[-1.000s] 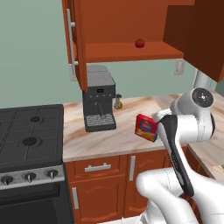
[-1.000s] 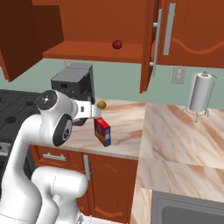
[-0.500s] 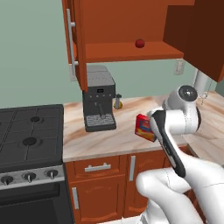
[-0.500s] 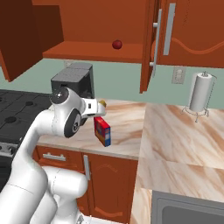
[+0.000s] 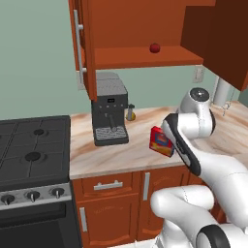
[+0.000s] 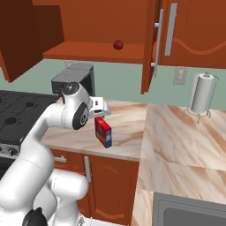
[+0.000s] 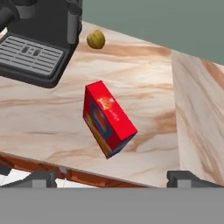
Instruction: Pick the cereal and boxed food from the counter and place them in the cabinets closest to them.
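The counter (image 7: 144,78) is light marble. A red box (image 7: 107,119) stands on it, near the front edge. A coffee machine (image 5: 109,114) and a small yellow thing (image 7: 96,39) sit farther back.

No words or numbers can be read. The red box (image 7: 108,119) on the counter (image 7: 148,83) has a blue and yellow picture on its front, but any writing there is too blurry to make out. The coffee machine (image 5: 110,114) has a small dark panel on its front, and nothing on it can be read either.
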